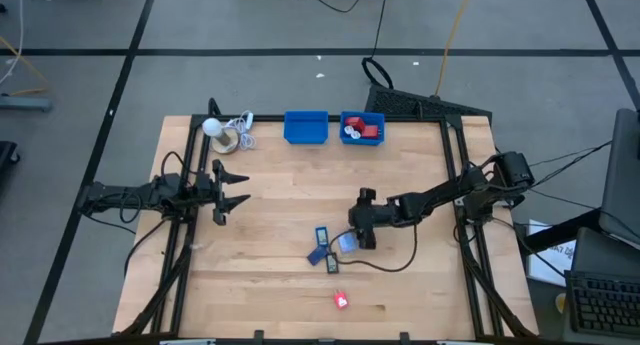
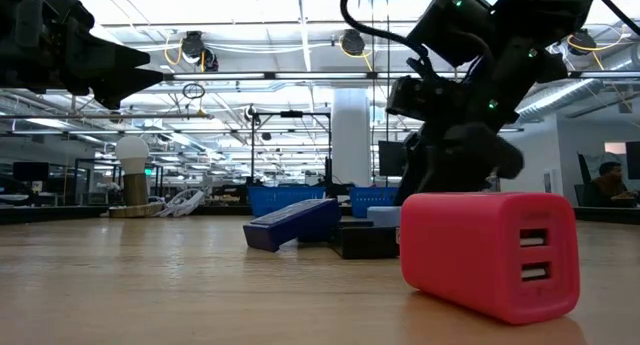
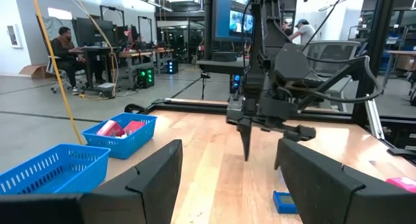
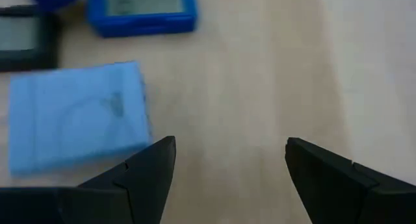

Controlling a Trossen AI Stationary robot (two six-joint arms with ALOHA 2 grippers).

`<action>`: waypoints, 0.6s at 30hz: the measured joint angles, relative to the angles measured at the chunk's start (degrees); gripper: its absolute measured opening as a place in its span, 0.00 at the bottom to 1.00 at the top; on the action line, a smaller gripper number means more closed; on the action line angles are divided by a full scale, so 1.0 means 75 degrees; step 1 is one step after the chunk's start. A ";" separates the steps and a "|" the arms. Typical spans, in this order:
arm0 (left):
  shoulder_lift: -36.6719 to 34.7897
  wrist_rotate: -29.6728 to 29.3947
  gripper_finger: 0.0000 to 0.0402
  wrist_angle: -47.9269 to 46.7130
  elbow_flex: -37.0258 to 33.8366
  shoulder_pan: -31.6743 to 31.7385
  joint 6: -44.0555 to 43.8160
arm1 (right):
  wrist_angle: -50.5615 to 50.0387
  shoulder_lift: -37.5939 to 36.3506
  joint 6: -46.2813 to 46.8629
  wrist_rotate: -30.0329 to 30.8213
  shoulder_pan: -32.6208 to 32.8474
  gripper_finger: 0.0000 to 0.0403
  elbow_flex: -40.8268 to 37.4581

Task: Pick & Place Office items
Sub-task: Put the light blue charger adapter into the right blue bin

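The right gripper (image 4: 224,162), jaws spread and empty, is lowered beside the light blue block (image 4: 75,113) near the wooden worktop (image 1: 270,205) centre, partly hiding it from above. Two dark blue rectangles (image 1: 320,243) lie alongside. The left gripper (image 1: 238,187), jaws spread, is held at the left edge. A red block (image 1: 341,301) sits near the front edge

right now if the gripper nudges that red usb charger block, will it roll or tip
The red charger block looks like rigid plastic with flat faces and rounded edges, lying on its broad side, so it would likely slide rather than roll or tip. Its smooth shell may slip on the wooden table.
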 joint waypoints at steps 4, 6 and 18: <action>0.0000 0.0000 0.64 0.0000 -0.0003 0.0003 0.0004 | -0.0001 0.0000 0.0015 -0.1014 0.0007 0.69 0.0000; 0.0000 0.0000 0.64 0.0000 0.0000 0.0003 -0.0004 | -0.0001 0.0000 0.0058 -0.1588 0.0009 0.69 0.0000; 0.0000 0.0000 0.64 0.0002 0.0000 0.0003 0.0003 | 0.0730 0.0000 -0.0030 -0.4726 0.0383 0.69 0.0000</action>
